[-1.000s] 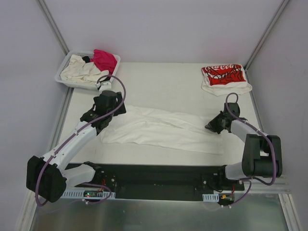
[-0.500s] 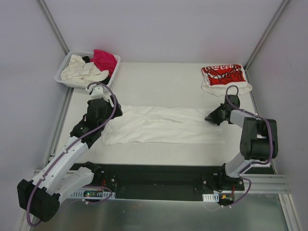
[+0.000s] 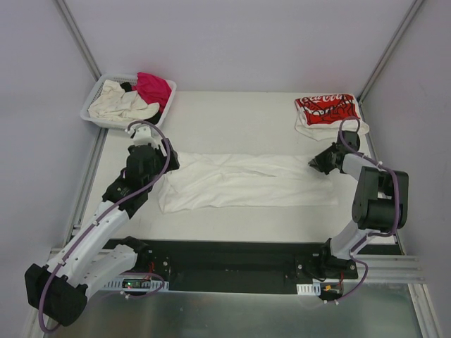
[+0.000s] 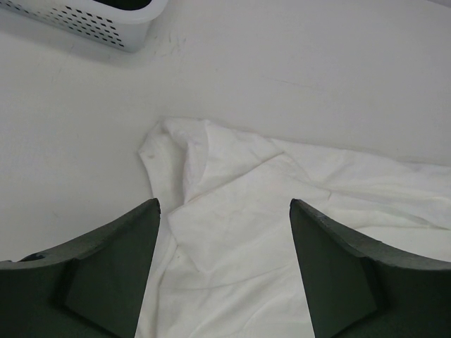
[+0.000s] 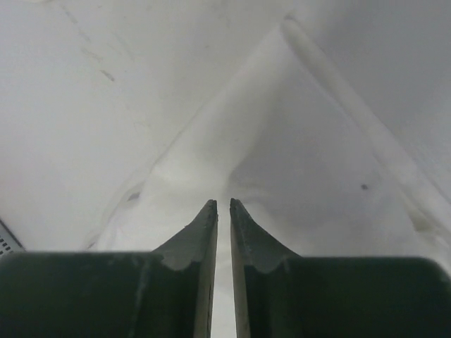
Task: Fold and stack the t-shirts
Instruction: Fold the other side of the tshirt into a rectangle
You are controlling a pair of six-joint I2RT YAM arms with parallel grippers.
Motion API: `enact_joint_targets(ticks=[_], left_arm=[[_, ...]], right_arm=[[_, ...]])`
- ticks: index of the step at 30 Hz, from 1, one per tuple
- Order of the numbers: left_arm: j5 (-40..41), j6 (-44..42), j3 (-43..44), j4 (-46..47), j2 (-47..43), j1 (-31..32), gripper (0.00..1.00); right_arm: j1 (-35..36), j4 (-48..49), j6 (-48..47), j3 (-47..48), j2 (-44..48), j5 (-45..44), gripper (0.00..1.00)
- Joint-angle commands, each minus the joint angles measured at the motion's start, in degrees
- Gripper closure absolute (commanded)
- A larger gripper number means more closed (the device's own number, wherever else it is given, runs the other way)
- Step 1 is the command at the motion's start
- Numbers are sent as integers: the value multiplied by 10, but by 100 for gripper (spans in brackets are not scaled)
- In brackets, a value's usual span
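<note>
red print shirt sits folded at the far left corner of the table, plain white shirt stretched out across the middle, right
No: the red print shirt sits folded at the far right corner, not the left; the top external view shows it. The plain white shirt is stretched out across the middle.

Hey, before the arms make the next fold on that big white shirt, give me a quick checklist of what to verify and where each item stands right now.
1. Right gripper pinches the right end of the white shirt: ok. The jaws are nearly together and cloth tents up to the tips in the right wrist view.
2. Left gripper has hold of the left end: not ok. It is open, over the cloth.
3. Shirt lies smooth: not ok. The left end is folded over and creased.
4. Printed shirt is apart from the white one: ok. It sits folded at the far right corner.
5. Left fingertips touch the cloth: not ok.
</note>
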State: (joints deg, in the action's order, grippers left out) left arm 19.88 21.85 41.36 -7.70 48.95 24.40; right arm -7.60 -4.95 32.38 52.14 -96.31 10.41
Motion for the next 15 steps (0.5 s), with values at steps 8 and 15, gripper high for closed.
enact_joint_targets(ticks=[8, 15], left_arm=[[-72, 3, 26, 36, 61, 3, 26], [-106, 22, 28, 51, 84, 3, 26]], right_arm=[[184, -46, -24, 142, 3, 76, 81], [287, -19, 15, 272, -148, 144, 80]])
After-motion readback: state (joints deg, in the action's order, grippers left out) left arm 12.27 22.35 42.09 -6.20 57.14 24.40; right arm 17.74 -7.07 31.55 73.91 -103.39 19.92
